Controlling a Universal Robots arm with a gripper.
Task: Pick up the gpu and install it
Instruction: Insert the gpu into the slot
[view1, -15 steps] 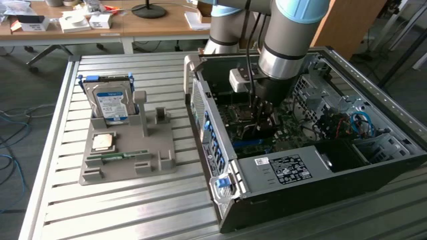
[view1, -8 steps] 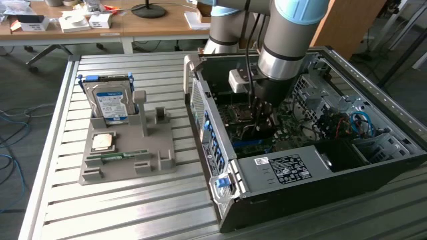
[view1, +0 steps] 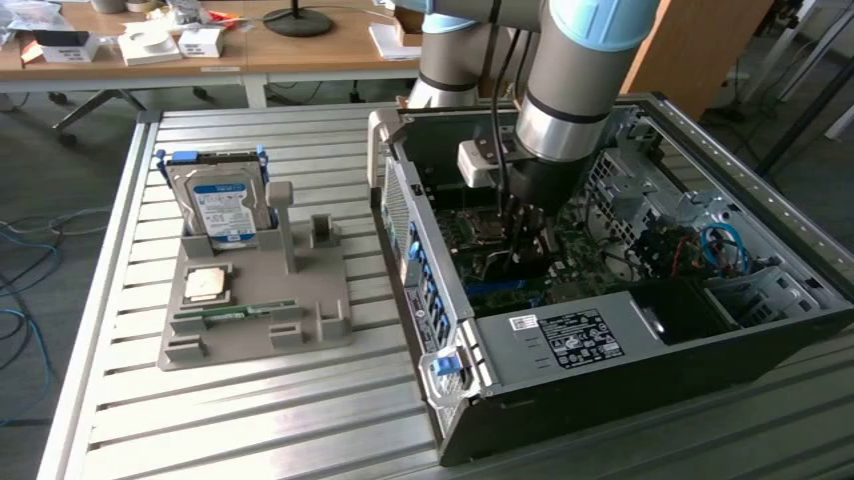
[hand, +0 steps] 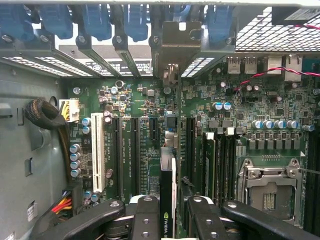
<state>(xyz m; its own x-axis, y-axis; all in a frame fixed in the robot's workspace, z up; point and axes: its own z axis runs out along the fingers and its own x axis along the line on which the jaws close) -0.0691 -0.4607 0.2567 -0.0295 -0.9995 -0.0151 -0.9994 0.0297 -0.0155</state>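
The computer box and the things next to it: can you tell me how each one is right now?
Black metal computer case: lying on its side, cover off.
Black gripper: down inside the case, shut on the gpu.
Thin dark gpu card: held edge-on above the motherboard, metal bracket toward the rear slots.
Silver processor socket: empty.
Silver hard drive with blue label: leaning upright in the grey holder.
Grey plastic holder: flat on the slatted table.

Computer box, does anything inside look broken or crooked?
Nothing stands out. The pincer holds the gpu on edge, straight above the green motherboard inside the computer case. No parts look cracked, bent or spilled.
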